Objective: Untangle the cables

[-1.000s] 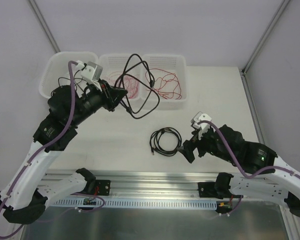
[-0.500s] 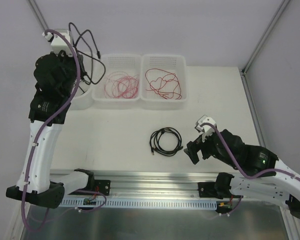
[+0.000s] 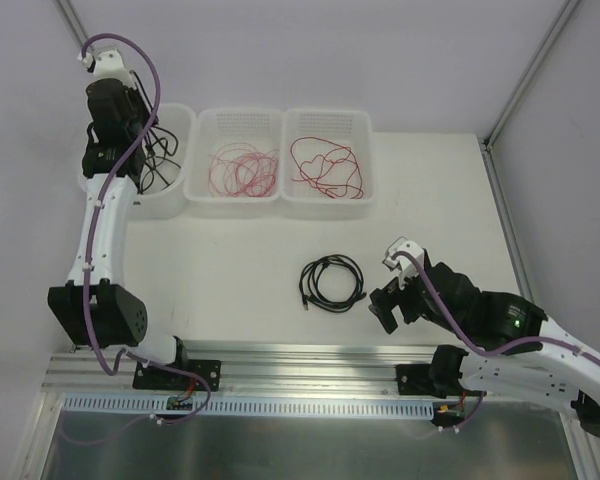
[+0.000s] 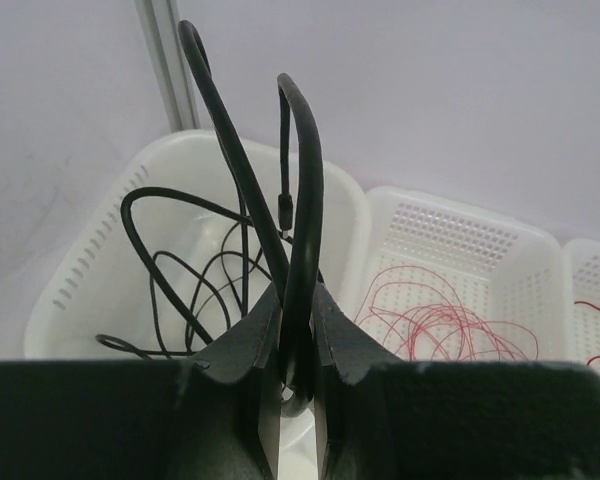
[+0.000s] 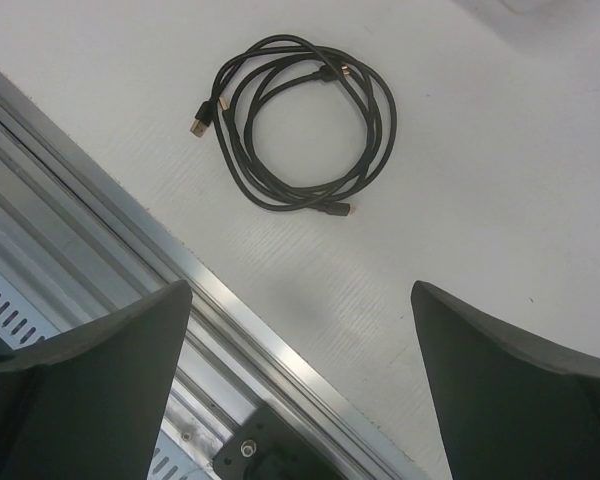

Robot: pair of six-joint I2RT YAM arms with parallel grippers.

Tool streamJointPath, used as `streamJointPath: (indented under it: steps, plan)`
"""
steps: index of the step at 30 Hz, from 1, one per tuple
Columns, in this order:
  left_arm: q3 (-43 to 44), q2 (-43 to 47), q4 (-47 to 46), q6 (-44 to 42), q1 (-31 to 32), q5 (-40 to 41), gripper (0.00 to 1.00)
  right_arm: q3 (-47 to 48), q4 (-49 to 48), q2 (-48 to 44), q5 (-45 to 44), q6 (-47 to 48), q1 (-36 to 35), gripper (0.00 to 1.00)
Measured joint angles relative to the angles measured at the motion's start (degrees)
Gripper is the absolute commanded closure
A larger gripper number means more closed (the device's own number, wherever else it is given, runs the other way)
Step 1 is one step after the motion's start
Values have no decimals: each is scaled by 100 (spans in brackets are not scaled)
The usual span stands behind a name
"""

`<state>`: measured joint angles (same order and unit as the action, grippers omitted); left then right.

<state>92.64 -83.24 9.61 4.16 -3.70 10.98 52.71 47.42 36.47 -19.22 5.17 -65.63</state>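
My left gripper [image 4: 298, 300] is shut on a thick black cable [image 4: 302, 200] that arches up out of the jaws. Its loose loops hang down into the left white basket [image 4: 80, 270]. In the top view the left gripper [image 3: 135, 140] hovers over that basket [image 3: 175, 205]. A second black cable [image 3: 332, 282] lies coiled on the table, its small plug ends showing in the right wrist view [image 5: 300, 130]. My right gripper [image 3: 385, 300] stands open just right of the coil, near the front rail, with nothing between its fingers [image 5: 300, 290].
Fine red cables lie in the middle basket [image 3: 235, 195] and the right basket [image 3: 330, 205]. The middle basket's red loops [image 4: 440, 325] show past my left fingers. An aluminium rail [image 5: 130, 230] runs along the table's near edge.
The left arm has swung left and back, carrying the black cable from in front of the middle baskets to over the left basket. The right gripper has drifted slightly toward the near edge.
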Motion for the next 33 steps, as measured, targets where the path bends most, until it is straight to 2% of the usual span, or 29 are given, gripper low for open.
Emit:
streamJointPath:
  steps: [5,12,17,20,21,23,24,27,29,33]
  plan:
    - [-42,-706,-326,271,-170,4,100,-144,0,-68,17,26,0,3]
    - [-592,-1231,-975,675,-520,142,100,-289,-13,39,-2,149,2,3]
    - [-603,-2033,-1244,1342,-1019,-369,97,-350,-46,271,44,216,33,3]
    - [-603,-2446,-1235,1641,-1252,-758,81,-350,-59,461,66,254,63,3]
    - [-603,-2546,-1228,1707,-1296,-844,69,-350,-72,525,72,264,76,3]
    - [-601,-2682,-1189,1805,-1335,-999,51,-350,-116,623,116,284,101,3]
    - [-601,-2715,-1165,1851,-1338,-1073,34,-350,-140,654,131,289,116,3]
    - [-610,-2734,-1008,1915,-1338,-1156,8,-350,-205,758,175,297,144,3]
    - [-654,-2688,-1010,1926,-1338,-1189,1,-352,-219,807,179,295,162,3]
    - [-994,-2319,-907,1930,-1338,-1130,1,-374,-243,866,168,258,201,3]
